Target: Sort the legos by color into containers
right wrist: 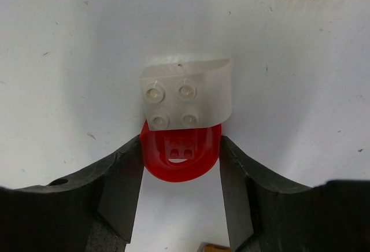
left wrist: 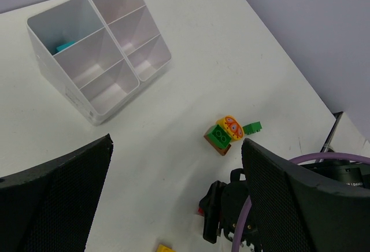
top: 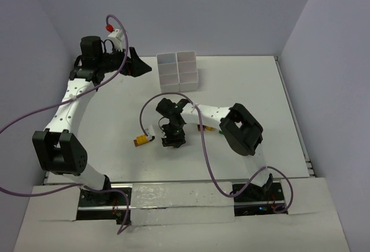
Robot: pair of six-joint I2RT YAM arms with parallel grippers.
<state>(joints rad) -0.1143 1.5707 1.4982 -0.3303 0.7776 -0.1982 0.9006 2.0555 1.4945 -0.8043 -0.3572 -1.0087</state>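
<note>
Two right claw (right wrist: 180, 174) fingers (right wrist: 120, 185) grip red piece (right wrist: 157, 158).

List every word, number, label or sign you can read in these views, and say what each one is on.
No text can be read in any view.
White tray: faint marks on its side wall, too small to read.
Orange piece: a printed pattern, no letters.
Red piece between the jaws of the right gripper, and clear piece: only studs.
</note>
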